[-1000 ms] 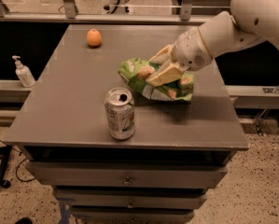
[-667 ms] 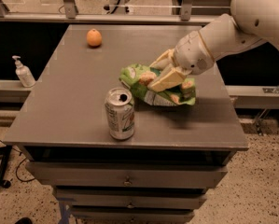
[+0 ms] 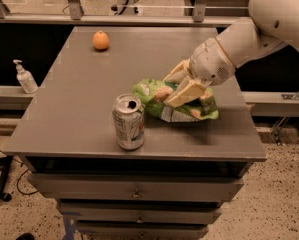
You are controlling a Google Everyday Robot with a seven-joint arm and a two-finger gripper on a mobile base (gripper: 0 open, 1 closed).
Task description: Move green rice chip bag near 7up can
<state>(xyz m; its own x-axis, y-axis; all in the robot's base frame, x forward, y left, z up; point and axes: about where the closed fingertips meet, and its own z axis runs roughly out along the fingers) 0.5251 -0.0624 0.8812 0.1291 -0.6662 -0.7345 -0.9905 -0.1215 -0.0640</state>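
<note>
Cream gripper (image 3: 169, 90) jaws opening over green rice chip bag (image 3: 199, 112), just right of 7up can (image 3: 129, 125).

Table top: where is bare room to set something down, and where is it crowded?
Bare: left side of the table, between the orange and the 7up can. Crowded: front centre-right, where the gripper is letting go of the green rice chip bag beside the can.

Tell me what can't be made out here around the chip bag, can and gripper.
Camera view only:
1. The green rice chip bag: its middle is hidden by the gripper opening over it, and its lettering is blurred.
2. The 7up can: label blurred, back faces away.
3. The robot arm: cut off by the right and top edges.
4. Whether the bag touches the table: unclear.
</note>
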